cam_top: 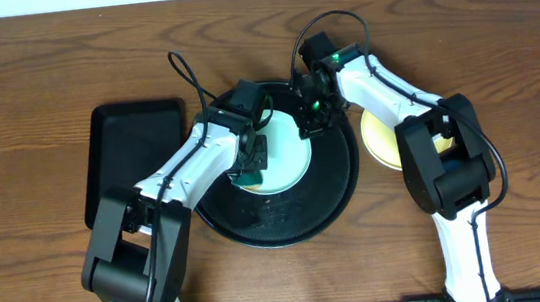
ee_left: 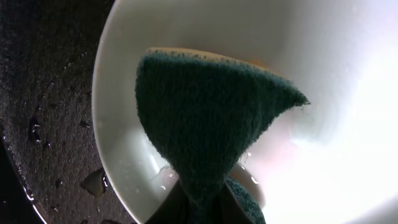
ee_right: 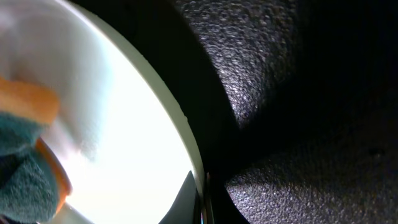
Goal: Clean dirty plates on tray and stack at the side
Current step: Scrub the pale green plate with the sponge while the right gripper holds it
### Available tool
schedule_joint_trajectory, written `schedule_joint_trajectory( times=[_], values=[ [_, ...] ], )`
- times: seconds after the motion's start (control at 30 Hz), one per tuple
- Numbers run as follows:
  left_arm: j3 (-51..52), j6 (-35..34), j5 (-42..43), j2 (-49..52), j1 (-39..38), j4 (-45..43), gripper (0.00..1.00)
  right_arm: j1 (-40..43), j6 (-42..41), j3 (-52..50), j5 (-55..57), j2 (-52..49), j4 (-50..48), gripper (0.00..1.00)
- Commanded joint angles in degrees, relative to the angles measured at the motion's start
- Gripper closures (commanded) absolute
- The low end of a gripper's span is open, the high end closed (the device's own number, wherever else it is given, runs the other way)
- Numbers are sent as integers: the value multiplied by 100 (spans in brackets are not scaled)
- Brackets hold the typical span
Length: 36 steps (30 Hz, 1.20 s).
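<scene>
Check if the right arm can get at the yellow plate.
Probably not yet: the right gripper seems clamped on the pale plate in the tray; the yellow plate lies nearby.

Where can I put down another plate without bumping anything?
The rectangular tray on the left looks bare, and so does the front of the round tray, below the plate. Bare wood lies at the far left and far right of the table. The middle is crowded: both arms meet over the plate and sponge, with the yellow plate beside them.
</scene>
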<state>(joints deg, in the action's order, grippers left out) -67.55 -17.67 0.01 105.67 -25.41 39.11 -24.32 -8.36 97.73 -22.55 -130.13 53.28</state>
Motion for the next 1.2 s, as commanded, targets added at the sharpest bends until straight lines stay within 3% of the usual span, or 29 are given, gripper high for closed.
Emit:
schedule_joint_trajectory(
  times=[0.0, 0.13, 0.27, 0.4, 0.6, 0.7, 0.8, 1.03, 1.17],
  values=[
    [-24, 157, 719, 85, 114, 332, 93, -166, -37, -190, 61, -114, 46, 99],
    [-52, 903, 2402, 85, 278, -76, 92, -166, -37, -190, 61, -114, 50, 99],
    [-52, 909, 2505, 85, 343, -568, 93, -166, -37, -190, 61, -114, 52, 99],
    [-50, 874, 1740, 85, 404, -905, 93, -166, -37, -190, 61, -114, 52, 99],
    [-50, 444, -623, 96, 420, -962, 93, -166, -37, -190, 63, -114, 52, 99],
    [-50, 356, -688, 96, 417, -811, 93, -166, -37, -190, 61, -114, 50, 99],
    [-50, 256, -280, 96, 407, -490, 93, -166, -37, -190, 63, -114, 50, 99],
    [-50, 909, 2245, 96, 407, -39, 92, -166, -37, -190, 61, -114, 48, 99],
    [-50, 1062, 2500, 96, 407, -278, 93, -166, -37, -190, 61, -114, 52, 99]
  ],
)
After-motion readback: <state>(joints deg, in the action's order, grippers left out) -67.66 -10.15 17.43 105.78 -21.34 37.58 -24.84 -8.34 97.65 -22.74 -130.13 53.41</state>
